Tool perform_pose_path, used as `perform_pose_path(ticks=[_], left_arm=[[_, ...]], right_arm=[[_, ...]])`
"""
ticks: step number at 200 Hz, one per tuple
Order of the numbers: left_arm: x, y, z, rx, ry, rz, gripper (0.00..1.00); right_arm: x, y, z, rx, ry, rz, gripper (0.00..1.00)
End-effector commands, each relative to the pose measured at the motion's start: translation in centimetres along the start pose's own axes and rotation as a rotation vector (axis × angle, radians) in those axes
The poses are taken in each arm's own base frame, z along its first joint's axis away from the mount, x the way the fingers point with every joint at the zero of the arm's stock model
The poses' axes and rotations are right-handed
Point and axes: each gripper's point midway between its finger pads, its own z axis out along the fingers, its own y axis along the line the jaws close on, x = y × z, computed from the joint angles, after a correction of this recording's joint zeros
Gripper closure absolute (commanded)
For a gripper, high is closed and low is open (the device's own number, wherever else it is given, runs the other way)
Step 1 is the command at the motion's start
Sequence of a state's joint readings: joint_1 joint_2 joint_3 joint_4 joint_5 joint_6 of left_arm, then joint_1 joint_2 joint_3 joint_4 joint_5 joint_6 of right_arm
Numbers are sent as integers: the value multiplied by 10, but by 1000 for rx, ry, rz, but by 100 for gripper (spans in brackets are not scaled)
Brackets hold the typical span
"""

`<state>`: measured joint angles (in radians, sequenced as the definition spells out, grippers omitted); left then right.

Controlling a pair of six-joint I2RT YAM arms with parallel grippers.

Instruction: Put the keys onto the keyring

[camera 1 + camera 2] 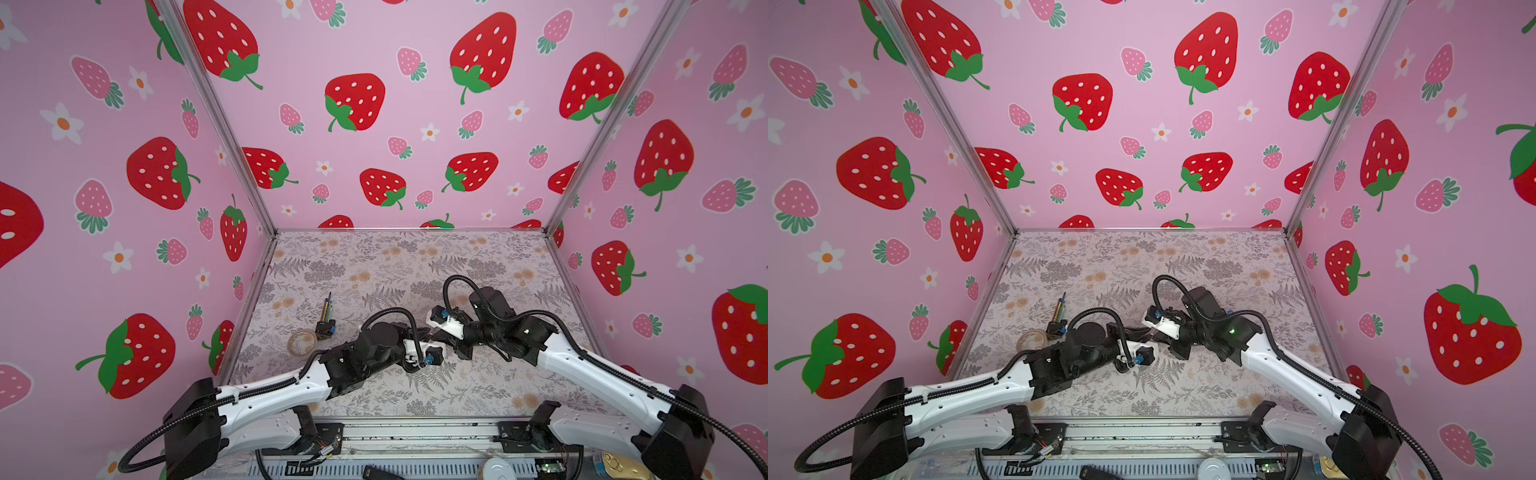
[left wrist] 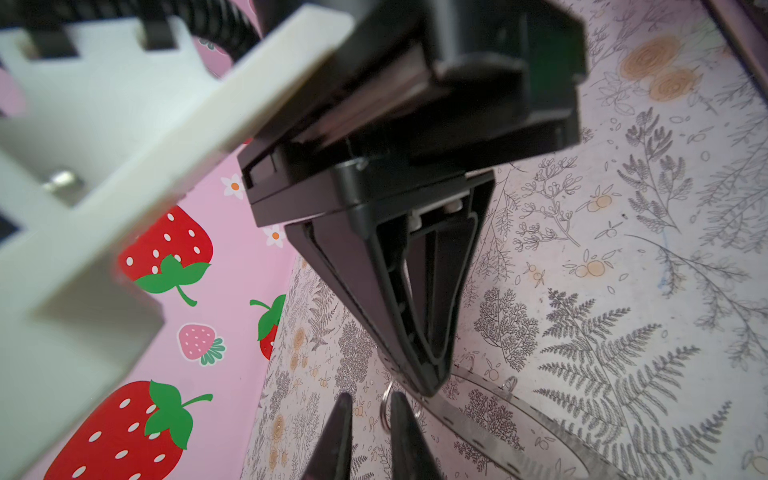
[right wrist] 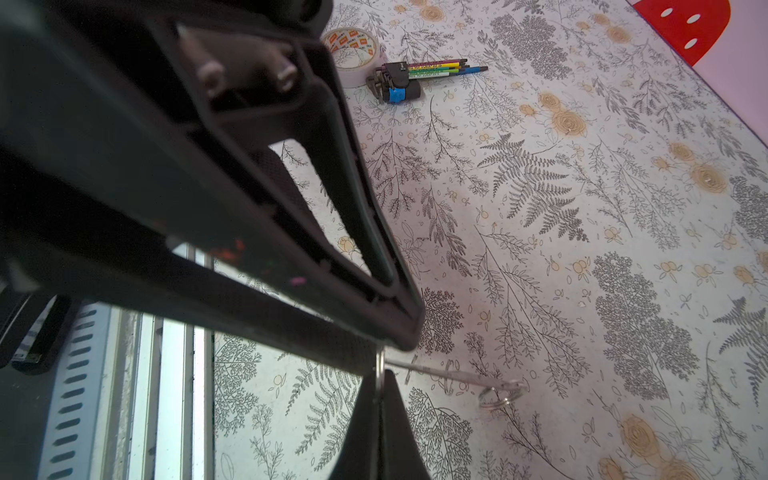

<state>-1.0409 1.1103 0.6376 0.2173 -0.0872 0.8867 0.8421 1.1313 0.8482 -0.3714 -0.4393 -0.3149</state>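
The keyring [image 2: 494, 419] is a flat grey ring with tiny holes along its rim, held well above the table. My right gripper [image 3: 379, 374] is shut on its rim, and from there I see the keyring [image 3: 440, 373] edge-on. My left gripper [image 2: 371, 395] faces the right gripper [image 2: 428, 388] tip to tip, open by a narrow gap. A small silver loop [image 2: 385, 409] hangs at the ring's rim between the left fingertips, against one of them. Another silver loop [image 3: 498, 397] hangs farther along the rim. The keys are out of view. In both top views the grippers meet mid-table, their tips hidden.
A pale tape roll [image 1: 302, 342] and a set of coloured hex keys [image 1: 325, 322] lie at the table's left side. The strawberry-print walls [image 1: 124, 208] close in three sides of the floral table [image 1: 374, 266]. A metal rail [image 1: 415, 432] runs along the front.
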Motion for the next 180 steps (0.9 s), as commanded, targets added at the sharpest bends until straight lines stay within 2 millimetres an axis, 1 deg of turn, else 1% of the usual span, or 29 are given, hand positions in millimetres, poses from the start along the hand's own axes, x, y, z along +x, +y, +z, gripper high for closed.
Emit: perform_pose_path(ticks=[1,26,47,70,73,76,81,92,110,121,127,152,158,162,170,180], left_arm=[[-13,15,0,-26,-18,0,80],[-10,13,2,-16,-7,-2,80],[-12,11,2,-4,-11,-3,81],[-13,10,3,5,-15,-9,93],[-13,10,3,5,-17,-10,93],[-13,10,3,7,-17,-11,98],[-13,9,4,11,-15,-11,100],[-13,9,4,15,-14,-15,100],[-10,6,4,35,-8,-31,100],[-11,7,3,45,-25,-62,100],[-11,8,1,50,-36,-86,100],[-15,13,-6,65,-108,-182,100],[-15,12,-8,72,-119,-198,100],[-16,12,-9,76,-130,-208,100],[-18,10,-10,95,-149,-224,100],[-18,10,-12,105,-162,-246,100]], right_arm=[[-19,2,-8,-6,-63,-31,99],[-20,3,-9,-6,-68,-36,100],[-21,4,-10,-6,-70,-39,99],[-19,4,-8,-5,-64,-43,100],[-20,4,-8,-4,-64,-43,99],[-19,4,-8,-3,-63,-43,100],[-20,4,-8,-2,-63,-46,99],[-20,3,-9,6,-66,-53,100],[-22,2,-12,22,-77,-80,94],[-21,2,-15,37,-79,-93,94],[-27,-1,-17,55,-107,-112,94],[-30,-3,-24,94,-131,-136,91],[-30,-4,-24,103,-136,-140,89],[-30,-5,-25,111,-138,-142,86],[-29,-6,-25,123,-141,-146,76],[-29,-8,-26,137,-139,-151,70]])
